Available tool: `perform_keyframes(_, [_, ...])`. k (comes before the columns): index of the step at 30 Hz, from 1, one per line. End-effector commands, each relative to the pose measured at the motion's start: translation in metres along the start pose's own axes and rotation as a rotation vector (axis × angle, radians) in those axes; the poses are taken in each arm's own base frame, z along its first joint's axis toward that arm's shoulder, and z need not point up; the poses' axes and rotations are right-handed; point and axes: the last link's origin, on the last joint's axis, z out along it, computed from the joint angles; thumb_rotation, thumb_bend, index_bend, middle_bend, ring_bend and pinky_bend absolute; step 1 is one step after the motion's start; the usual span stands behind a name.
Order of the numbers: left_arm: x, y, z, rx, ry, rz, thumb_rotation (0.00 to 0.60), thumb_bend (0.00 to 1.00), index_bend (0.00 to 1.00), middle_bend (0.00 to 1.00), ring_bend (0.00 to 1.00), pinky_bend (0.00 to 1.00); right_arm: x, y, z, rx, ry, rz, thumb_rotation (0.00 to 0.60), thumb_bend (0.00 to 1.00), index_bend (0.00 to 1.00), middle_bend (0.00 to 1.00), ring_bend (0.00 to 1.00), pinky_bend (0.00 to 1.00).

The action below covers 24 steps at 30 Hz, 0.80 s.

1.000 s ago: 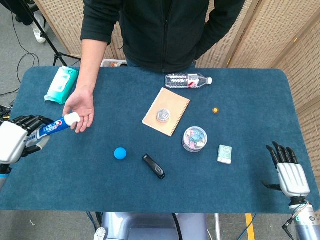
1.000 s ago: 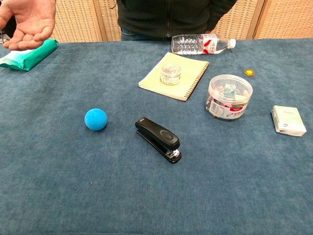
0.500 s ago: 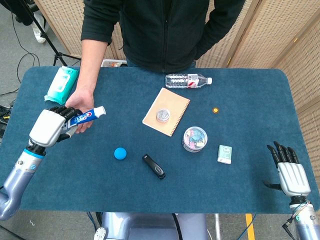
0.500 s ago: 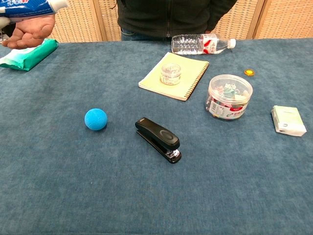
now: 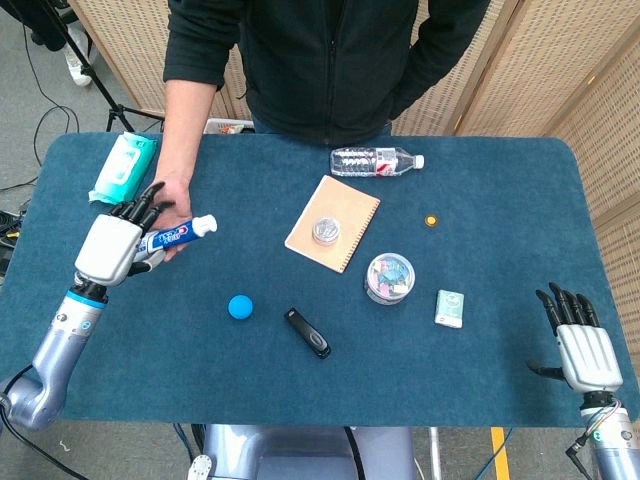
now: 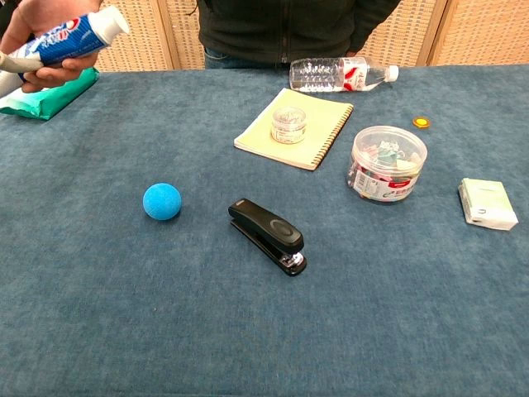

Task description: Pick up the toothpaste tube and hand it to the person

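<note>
Blue-and-white tube (image 5: 176,235) pinched in left hand (image 5: 112,246), fingers fanned, laid across person's palm (image 5: 176,205) for the handover, cap toward worktop (image 5: 480,170) centre; right hand (image 5: 582,348) open, empty, idle at near edge

open cloth between blue ball (image 5: 239,306) and wipes pack (image 5: 124,168), seemingly.

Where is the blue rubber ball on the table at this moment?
In the head view the blue rubber ball lies on the left half of the blue-covered table, just left of the black stapler, touching nothing.
</note>
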Motion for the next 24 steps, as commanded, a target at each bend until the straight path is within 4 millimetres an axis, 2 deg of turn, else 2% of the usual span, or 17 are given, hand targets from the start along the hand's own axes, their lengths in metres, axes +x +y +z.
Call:
perform_keyframes(1, [0.015,-0.002,-0.007,-0.018,0.062,-0.058,0.600,0.00,0.00,0.00,0.00,0.00,0.000,0.000,0.000,0.001,-0.001,0.000,0.600,0.00,0.06,0.00,0.00,0.00])
perform_keyframes(5, [0.033,-0.008,-0.020,-0.010,0.108,-0.096,0.600,0.00,0.00,0.00,0.00,0.00,0.000,-0.001,0.000,0.005,-0.003,0.000,0.600,0.00,0.06,0.00,0.00,0.00])
perform_keyframes(9, [0.043,-0.019,-0.048,0.048,0.095,-0.121,0.600,0.00,0.00,0.00,0.00,0.00,0.000,-0.002,-0.001,0.008,0.000,0.003,0.600,0.00,0.06,0.00,0.00,0.00])
perform_keyframes(12, [0.039,-0.032,-0.089,0.156,0.032,-0.132,0.600,0.00,0.00,0.00,0.00,0.00,0.002,-0.003,-0.002,0.012,0.004,0.007,0.600,0.00,0.06,0.00,0.00,0.00])
perform_keyframes(14, [0.037,-0.038,-0.108,0.211,0.004,-0.120,0.600,0.00,0.00,0.00,0.00,0.00,0.002,-0.003,-0.002,0.014,0.007,0.008,0.600,0.00,0.06,0.00,0.00,0.00])
perform_keyframes(15, [0.034,-0.044,-0.126,0.270,-0.025,-0.105,0.600,0.00,0.00,0.00,0.00,0.00,0.003,-0.003,-0.002,0.016,0.011,0.010,0.600,0.00,0.06,0.00,0.00,0.00])
perform_keyframes(18, [0.032,-0.051,-0.156,0.364,-0.064,-0.076,0.600,0.00,0.00,0.00,0.00,0.00,0.005,-0.004,-0.002,0.021,0.020,0.014,0.600,0.00,0.06,0.00,0.00,0.00])
perform_keyframes(20, [0.031,-0.051,-0.171,0.415,-0.075,-0.090,0.600,0.00,0.00,0.00,0.00,0.00,0.007,-0.004,-0.003,0.023,0.026,0.016,0.600,0.00,0.06,0.00,0.00,0.00])
perform_keyframes(24, [0.034,-0.051,-0.178,0.445,-0.101,-0.097,0.600,0.00,0.00,0.00,0.00,0.00,0.009,-0.005,-0.003,0.030,0.036,0.022,0.600,0.00,0.06,0.00,0.00,0.00])
